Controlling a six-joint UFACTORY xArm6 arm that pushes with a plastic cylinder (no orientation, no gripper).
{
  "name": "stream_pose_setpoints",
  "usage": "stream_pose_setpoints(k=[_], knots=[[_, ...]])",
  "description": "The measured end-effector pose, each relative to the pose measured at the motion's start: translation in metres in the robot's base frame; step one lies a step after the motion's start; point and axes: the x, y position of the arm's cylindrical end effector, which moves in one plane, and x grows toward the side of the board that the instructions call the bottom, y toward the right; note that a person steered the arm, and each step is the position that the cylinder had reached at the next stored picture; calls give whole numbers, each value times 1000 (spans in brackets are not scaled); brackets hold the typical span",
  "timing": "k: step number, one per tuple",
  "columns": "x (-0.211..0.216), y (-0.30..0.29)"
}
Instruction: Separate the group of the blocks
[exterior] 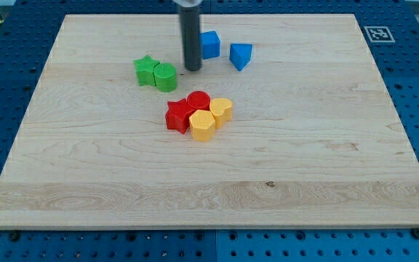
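My tip (193, 68) rests on the board near the view's top, between the green pair and the blue pair. To its left a green star (145, 70) touches a green cylinder (166, 76). To its right a blue cube (209, 44) stands partly behind the rod, and a blue triangular block (241, 55) stands a little apart from it. Below the tip, near the board's middle, four blocks are packed together: a red star (177, 115), a red cylinder (198, 101), a yellow hexagon (202, 125) and a yellow heart-like block (221, 110).
The wooden board (326, 160) lies on a blue pegboard table. A black-and-white marker tag (379, 33) sits beyond the board's top right corner.
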Motion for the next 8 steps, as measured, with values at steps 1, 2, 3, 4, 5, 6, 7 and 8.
stream_pose_setpoints(k=[1, 2, 3, 4, 5, 6, 7, 8], knots=[[10, 45], [33, 62], [53, 59], [60, 45], [71, 39], [82, 30], [84, 17], [79, 13]])
